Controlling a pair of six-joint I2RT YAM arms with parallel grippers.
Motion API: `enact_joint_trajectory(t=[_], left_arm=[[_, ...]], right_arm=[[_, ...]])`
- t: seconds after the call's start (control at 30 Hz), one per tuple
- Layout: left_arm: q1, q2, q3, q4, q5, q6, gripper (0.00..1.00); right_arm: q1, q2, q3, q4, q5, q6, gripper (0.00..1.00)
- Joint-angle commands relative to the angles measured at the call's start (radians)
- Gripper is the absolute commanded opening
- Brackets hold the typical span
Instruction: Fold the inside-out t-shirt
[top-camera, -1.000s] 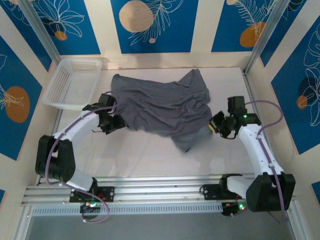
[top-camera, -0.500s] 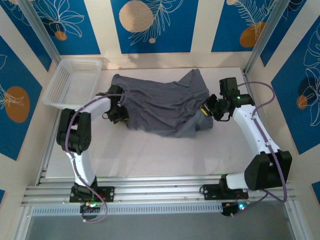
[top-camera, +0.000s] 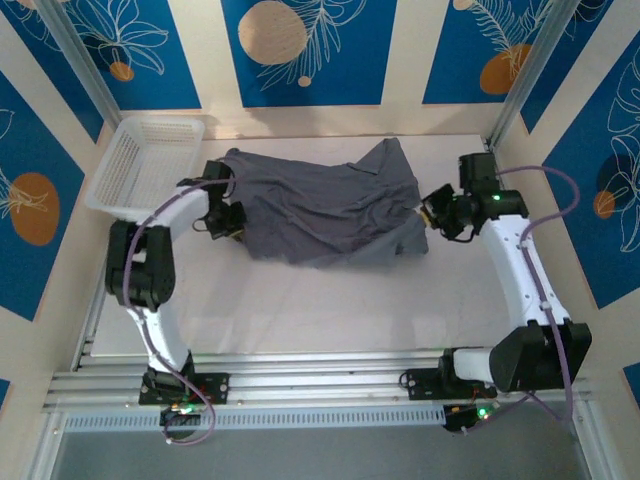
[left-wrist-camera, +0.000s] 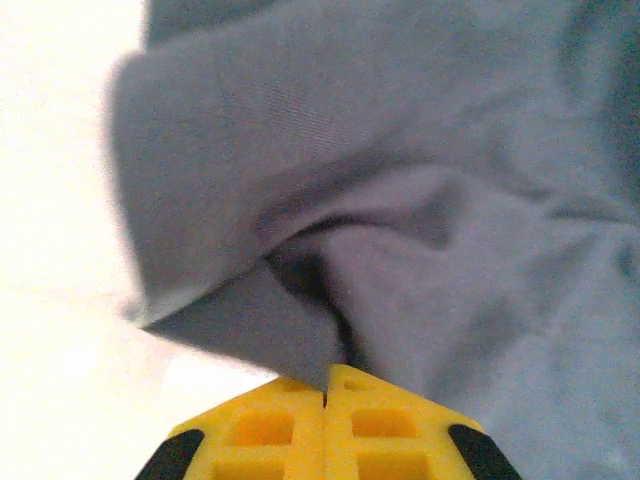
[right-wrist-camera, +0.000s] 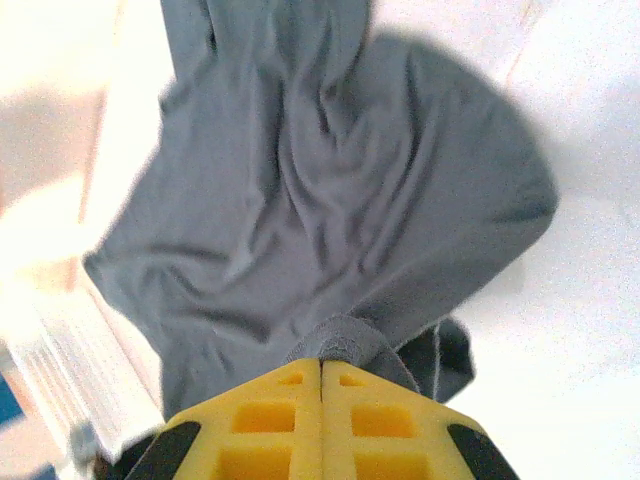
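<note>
White table (top-camera: 300, 300) | left pincer (left-wrist-camera: 325, 377), right pincer (right-wrist-camera: 320, 363) clamped on t-shirt (top-camera: 320, 205) | pinched cloth barely visible, seemingly thin folds

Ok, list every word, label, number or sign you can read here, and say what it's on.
No text can be read anywhere.
The wall panels carry only drawn leaves and orange discs, no lettering.
The grey t-shirt, the white basket, the yellow left pincer and the right pincer show no print, tag or number.
</note>
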Motion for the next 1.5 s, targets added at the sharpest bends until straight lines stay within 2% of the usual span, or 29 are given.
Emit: enact_joint_trajectory(t=[0.0, 0.1, 0.2, 0.4, 0.5, 0.57, 0.67, 0.73, 0.83, 0.9, 1.0, 1.23, 1.33, 1.47], left_arm=[[0.049, -0.146, 0.074, -0.094, -0.073, 0.077, 0.00], [0.065, -0.132, 0.140, -0.104, -0.072, 0.160, 0.00], [0.065, 0.009, 0.271, -0.112, 0.004, 0.231, 0.00], [0.059, 0.296, 0.501, -0.033, 0.093, 0.175, 0.02], [0.055, 0.380, 0.593, -0.034, 0.094, 0.165, 0.25], [0.055, 0.403, 0.626, -0.057, 0.081, 0.175, 0.34], [0.055, 0.357, 0.595, -0.124, 0.045, 0.180, 0.38], [0.055, 0.270, 0.483, -0.127, 0.020, 0.152, 0.38], [0.060, 0.154, 0.273, -0.053, 0.058, 0.102, 0.35], [0.062, 0.145, 0.217, -0.029, 0.122, 0.072, 0.32], [0.060, 0.196, 0.220, -0.015, 0.172, 0.036, 0.30], [0.058, 0.334, 0.292, 0.036, 0.141, 0.026, 0.36], [0.058, 0.371, 0.305, 0.064, 0.168, 0.032, 0.36], [0.058, 0.383, 0.288, 0.112, 0.196, 0.017, 0.30]], right_arm=[[-0.118, -0.043, 0.091, -0.045, 0.057, -0.034, 0.00], [-0.199, -0.025, 0.129, -0.050, 0.037, -0.067, 0.00], [-0.206, 0.009, 0.110, -0.028, -0.004, -0.076, 0.00], [-0.159, 0.117, 0.068, 0.026, -0.027, -0.082, 0.00], [-0.135, 0.180, 0.091, 0.046, -0.019, -0.083, 0.00], [-0.124, 0.223, 0.126, 0.042, -0.018, -0.087, 0.00], [-0.110, 0.267, 0.181, 0.020, -0.018, -0.111, 0.00], [-0.100, 0.268, 0.190, 0.016, -0.003, -0.123, 0.00], [-0.091, 0.262, 0.169, 0.023, -0.006, -0.110, 0.00], [-0.082, 0.262, 0.156, 0.030, -0.009, -0.108, 0.00], [-0.071, 0.273, 0.154, 0.029, -0.022, -0.115, 0.00], [-0.063, 0.260, 0.156, 0.017, -0.030, -0.137, 0.00], [-0.063, 0.253, 0.155, 0.010, -0.031, -0.146, 0.00], [-0.063, 0.246, 0.146, 0.005, -0.034, -0.150, 0.00]])
